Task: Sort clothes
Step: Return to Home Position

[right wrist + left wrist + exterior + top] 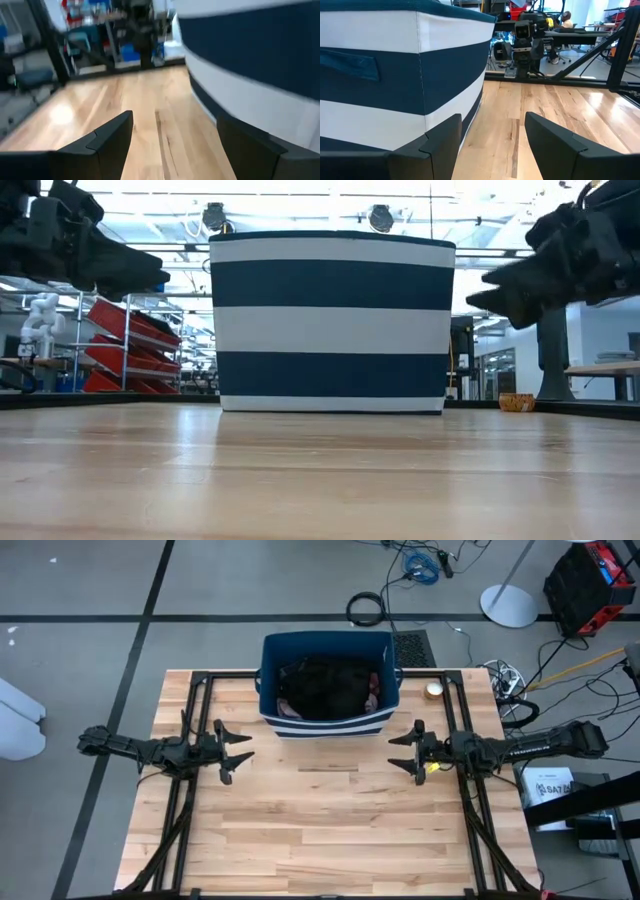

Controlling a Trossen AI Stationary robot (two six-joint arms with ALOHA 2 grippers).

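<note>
Wooden bench [330,830]: I see black clothes [325,685] heaped in the blue-and-white striped fabric bin [325,725] at its far edge. Left gripper [240,750] and right gripper [398,752] hang clear of it, fingers [440,145] spread.

No legible text, brands or numbers; print on white box [547,783] too small to read.

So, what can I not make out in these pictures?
High view: the black garment and a pink piece cover whatever lies lower in the bin.
Low view: the bin's striped wall hides all its contents.
High view: a small round thing on the table, right of the bin, is too small to name.
</note>
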